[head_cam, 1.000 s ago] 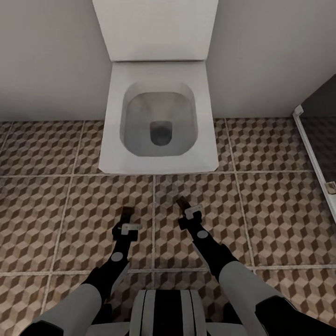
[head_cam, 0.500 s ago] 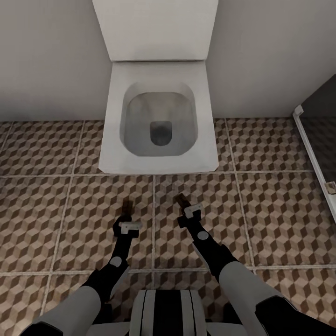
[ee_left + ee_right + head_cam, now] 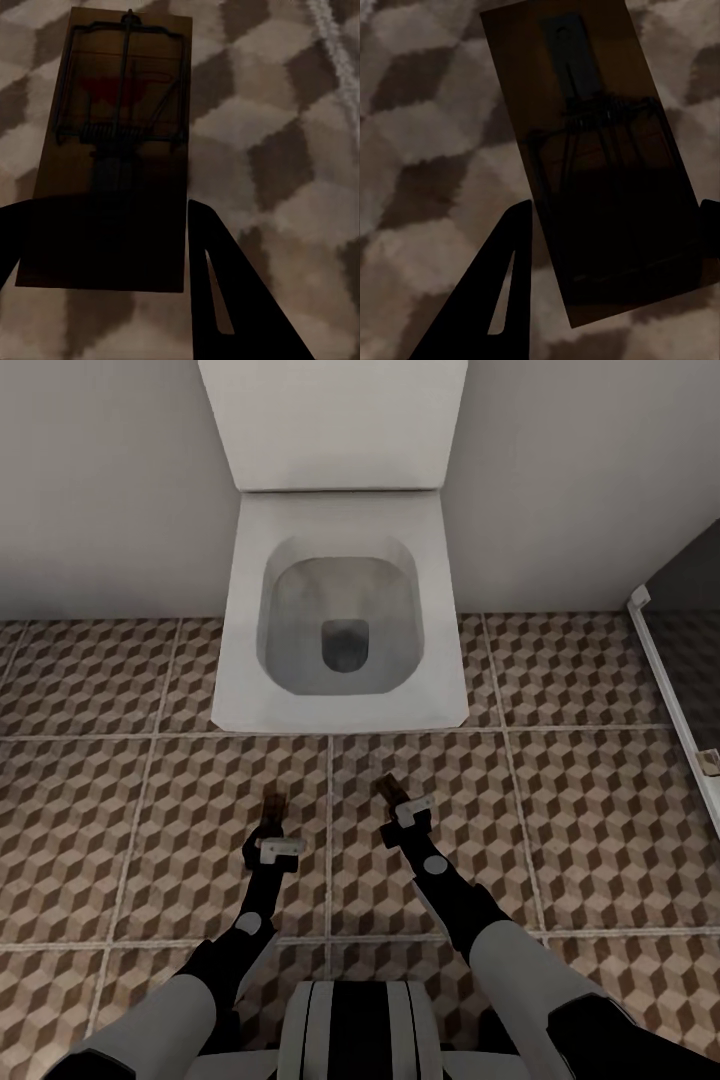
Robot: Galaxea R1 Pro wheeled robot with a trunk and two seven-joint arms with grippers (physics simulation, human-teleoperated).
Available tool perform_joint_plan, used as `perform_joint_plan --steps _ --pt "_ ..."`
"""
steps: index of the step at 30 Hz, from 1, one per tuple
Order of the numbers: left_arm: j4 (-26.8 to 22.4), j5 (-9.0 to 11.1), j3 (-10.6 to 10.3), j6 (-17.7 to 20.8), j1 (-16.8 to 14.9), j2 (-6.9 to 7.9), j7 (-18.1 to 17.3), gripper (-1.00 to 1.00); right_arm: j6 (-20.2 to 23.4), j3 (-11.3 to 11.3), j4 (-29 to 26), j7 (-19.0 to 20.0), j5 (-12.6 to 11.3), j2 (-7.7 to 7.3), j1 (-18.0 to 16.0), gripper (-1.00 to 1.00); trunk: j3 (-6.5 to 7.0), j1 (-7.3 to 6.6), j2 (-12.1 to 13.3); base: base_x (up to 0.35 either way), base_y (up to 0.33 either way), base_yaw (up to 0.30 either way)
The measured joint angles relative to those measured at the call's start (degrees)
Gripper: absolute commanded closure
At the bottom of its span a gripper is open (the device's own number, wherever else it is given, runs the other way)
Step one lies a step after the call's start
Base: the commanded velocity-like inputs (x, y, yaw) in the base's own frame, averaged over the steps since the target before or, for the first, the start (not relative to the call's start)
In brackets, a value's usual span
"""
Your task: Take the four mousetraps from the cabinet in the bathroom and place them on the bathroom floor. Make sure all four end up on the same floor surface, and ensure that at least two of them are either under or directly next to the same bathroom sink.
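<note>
I hold two mousetraps low over the cube-patterned bathroom floor (image 3: 150, 810), just in front of a toilet. My left gripper (image 3: 271, 830) is shut on one mousetrap (image 3: 272, 806). In the left wrist view this brown board (image 3: 120, 142), with its wire spring and red mark, sits between the dark fingers (image 3: 225, 285). My right gripper (image 3: 398, 807) is shut on the other mousetrap (image 3: 389, 790). In the right wrist view that board (image 3: 592, 150) lies dark and shaded between the fingers (image 3: 502, 285). The cabinet and the sink are out of view.
A square white toilet (image 3: 340, 610) stands against the grey wall (image 3: 100, 490) straight ahead. A white frame rail (image 3: 675, 700) with a dark panel behind it runs along the right edge. Tiled floor spreads to the left and right of both arms.
My left gripper has crept a little forward toward the toilet with its mousetrap. The right arm has hardly moved.
</note>
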Motion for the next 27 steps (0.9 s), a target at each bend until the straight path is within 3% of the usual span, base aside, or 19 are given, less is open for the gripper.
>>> perform_joint_plan --steps 27 --pt "0.54 0.0 0.01 0.0 0.01 -0.03 0.0 1.0 0.93 -0.09 0.65 -0.15 -0.08 0.0 -0.01 1.0 0.0 0.0 0.0 0.0 0.0 0.0"
